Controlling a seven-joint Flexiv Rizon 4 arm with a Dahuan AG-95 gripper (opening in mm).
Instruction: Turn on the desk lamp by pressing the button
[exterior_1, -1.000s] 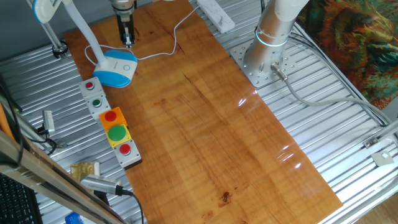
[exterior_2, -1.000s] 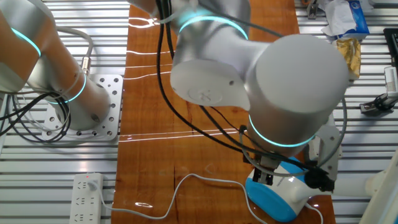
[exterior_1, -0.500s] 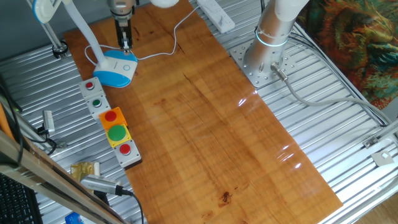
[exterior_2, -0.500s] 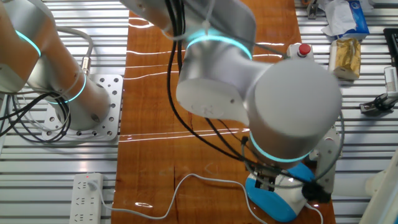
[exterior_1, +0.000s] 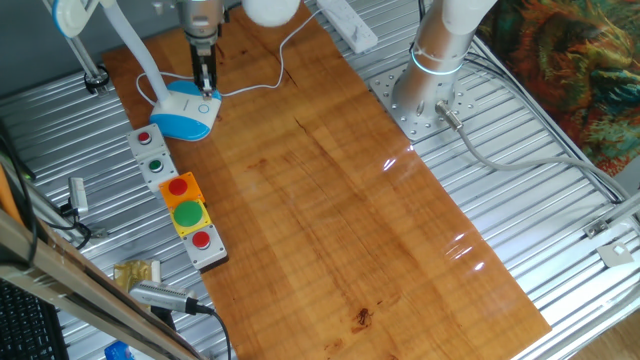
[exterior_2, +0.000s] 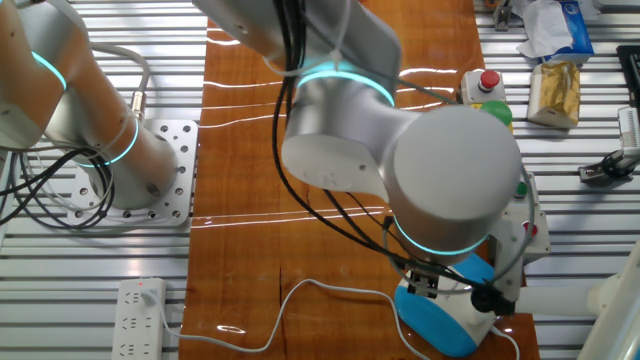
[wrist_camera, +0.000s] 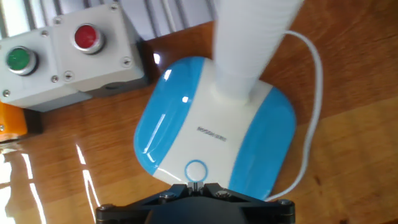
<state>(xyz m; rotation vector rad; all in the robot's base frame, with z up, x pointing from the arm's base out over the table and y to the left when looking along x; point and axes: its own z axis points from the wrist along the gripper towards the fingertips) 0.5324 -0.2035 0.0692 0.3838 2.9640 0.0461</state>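
Note:
The desk lamp stands at the table's far left corner. Its blue-rimmed white base (exterior_1: 186, 113) carries a slanted white arm (exterior_1: 131, 42) up to the head (exterior_1: 68, 14). In the hand view the base (wrist_camera: 214, 127) fills the middle, and the button (wrist_camera: 195, 169) is a small pale ring near its close edge. My gripper (exterior_1: 204, 88) points straight down over the base. Its fingertips (wrist_camera: 195, 185) are shut together and sit right at the button's edge. I cannot tell whether they touch it. In the other fixed view the gripper (exterior_2: 424, 291) hangs over the base (exterior_2: 440, 326), largely hidden by the arm.
A grey box (exterior_1: 151, 152) with red and green buttons lies just in front of the lamp, followed by an orange box (exterior_1: 184, 204). The lamp's white cord (exterior_1: 262, 77) runs back to a power strip (exterior_1: 344, 22). The robot's mount (exterior_1: 424, 95) stands at the right.
The gripper has come down and slightly toward the lamp base, from beyond its far edge to just over the white top. The lamp has not moved.

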